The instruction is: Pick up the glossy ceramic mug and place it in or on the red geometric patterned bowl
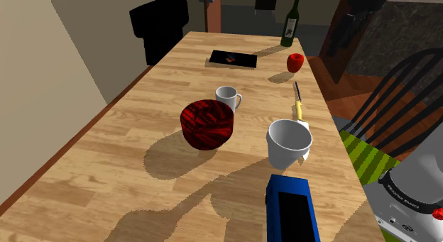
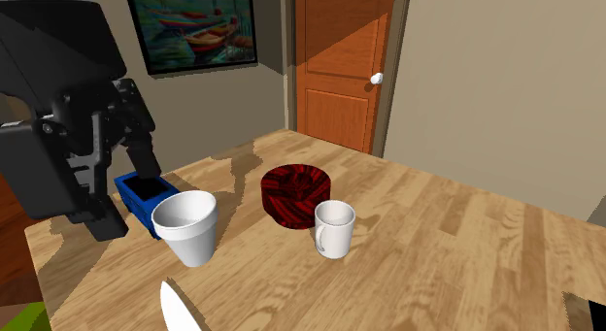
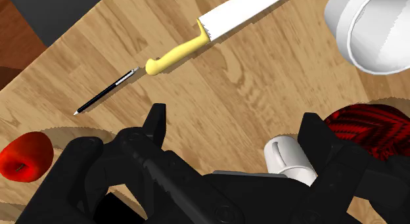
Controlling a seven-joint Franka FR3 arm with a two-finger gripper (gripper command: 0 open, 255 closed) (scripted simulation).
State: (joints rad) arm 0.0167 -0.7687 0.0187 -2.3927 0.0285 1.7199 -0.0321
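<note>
A small white mug (image 1: 227, 99) with a handle stands upright on the wooden table, close beside the red bowl with a dark pattern (image 1: 206, 123), on the bowl's far side in the shoulder view. In the second exterior view the mug (image 2: 333, 227) is in front of the bowl (image 2: 296, 193), and my black gripper (image 2: 126, 195) hangs high at that view's left, well off from both. In the wrist view the gripper (image 3: 236, 127) is open and empty, far above the table. The mug (image 3: 289, 160) shows just inside one finger, with the bowl (image 3: 368, 124) beyond it.
A larger white cup (image 1: 289, 143) and a blue box (image 1: 291, 211) stand near the stand. A yellow-handled knife (image 1: 301, 109), a black pen (image 3: 105, 92), a red apple (image 1: 295, 62), a dark bottle (image 1: 290, 24) and a flat black slab (image 1: 232, 59) lie farther along. A chair (image 1: 397, 99) is at the table's edge.
</note>
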